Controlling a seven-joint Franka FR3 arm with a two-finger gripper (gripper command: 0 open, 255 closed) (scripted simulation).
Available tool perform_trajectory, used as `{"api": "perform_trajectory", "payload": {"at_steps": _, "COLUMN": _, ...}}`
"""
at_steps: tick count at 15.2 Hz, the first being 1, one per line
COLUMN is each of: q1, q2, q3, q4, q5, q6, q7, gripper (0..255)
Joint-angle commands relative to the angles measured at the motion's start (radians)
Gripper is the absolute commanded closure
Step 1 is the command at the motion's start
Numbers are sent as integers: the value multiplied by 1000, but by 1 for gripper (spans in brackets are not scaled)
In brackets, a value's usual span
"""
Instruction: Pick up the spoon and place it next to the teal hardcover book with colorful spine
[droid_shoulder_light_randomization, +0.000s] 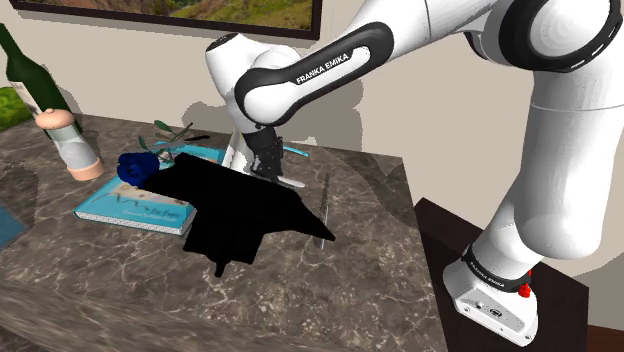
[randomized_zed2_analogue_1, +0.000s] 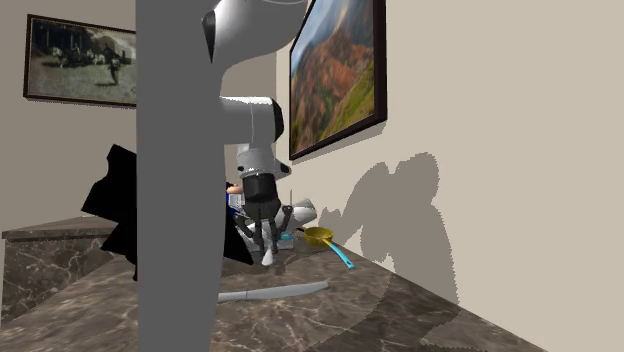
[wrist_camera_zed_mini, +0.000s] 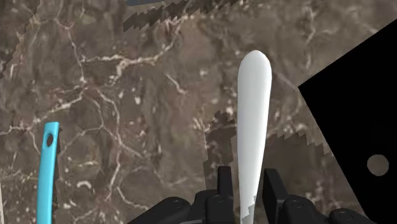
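Brown marble with pale veins makes up the tabletop (wrist_camera_zed_mini: 127, 95), under a plain beige wall with framed pictures. Starting at the shoulder view's left, the teal book (droid_shoulder_light_randomization: 135, 208) lies flat, well apart from the claw (wrist_camera_zed_mini: 249, 184). A flat black shape (droid_shoulder_light_randomization: 245, 215) lies between the two. Just beside the claw on its other side is the teal handle (wrist_camera_zed_mini: 48, 168) of a yellow pan (randomized_zed2_analogue_1: 318, 235), and a knife (randomized_zed2_analogue_1: 275, 292) lies nearer the stand. The claw itself is low over the marble, and its two black fingers (wrist_camera_zed_mini: 224, 181) are clamped on the spoon (wrist_camera_zed_mini: 253, 114), gripping it low on the stem. The rest of the spoon runs straight out ahead of the fingertips. By my reading the grasp is made and the lift is the step in hand, though I cannot tell from these angles whether the spoon has left the tabletop. The next move calls for a clean rise, then a carry across the black shape toward the book. The claw should stay high enough that the long free end does not drag. The spoon should be set down beside the cover, not on it. The spoon is drawn plain white and smooth, with no material to name. It is a slim stem that widens gently to a rounded tip at the end far from the claw. With so much length beyond the grip, it may well swing or pivot in the fingers if the carry is hurried.
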Motion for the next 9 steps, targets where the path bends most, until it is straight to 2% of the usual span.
{"api": "perform_trajectory", "payload": {"at_steps": 1, "q1": -2, "q2": 17, "q3": 10, "q4": -1, "q5": 38, "q6": 13, "q7": 6, "gripper": 255}}
{"api": "perform_trajectory", "payload": {"at_steps": 9, "q1": -1, "q2": 22, "q3": 9, "q4": -5, "q5": 37, "q6": 21, "q7": 8, "gripper": 255}}
